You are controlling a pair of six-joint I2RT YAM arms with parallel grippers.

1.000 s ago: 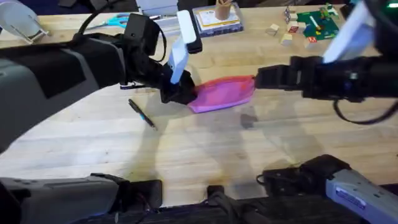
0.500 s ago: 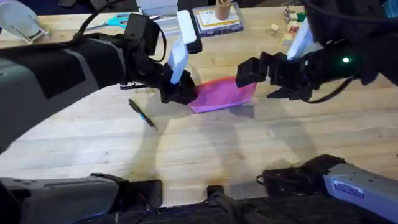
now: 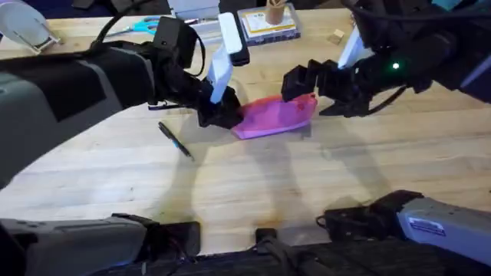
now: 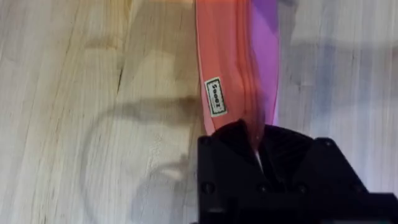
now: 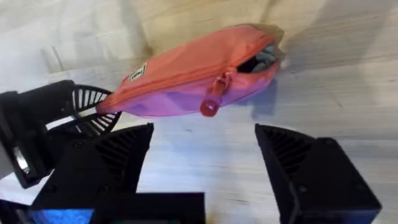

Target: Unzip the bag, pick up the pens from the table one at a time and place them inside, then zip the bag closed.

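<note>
Left gripper [image 3: 222, 115] has its jaws pinched on the end of the bag [image 3: 275, 115], holding it above the table [image 3: 253, 184]. Right gripper [image 5: 205, 155] hangs with jaws spread wide just off the zipper pull [image 5: 210, 107], zip part open. If it misses the pull it'll probably just shove the pouch. One pen [image 3: 175, 140] lies nearby; can't tell what's inside.

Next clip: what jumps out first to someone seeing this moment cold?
The bright-pink bag at mid-table, pinched at one end by the left claw. The right claw hangs open just over its round red zipper pull, the zipper partly open at the far end. One dark pen lies on the table nearby.
</note>
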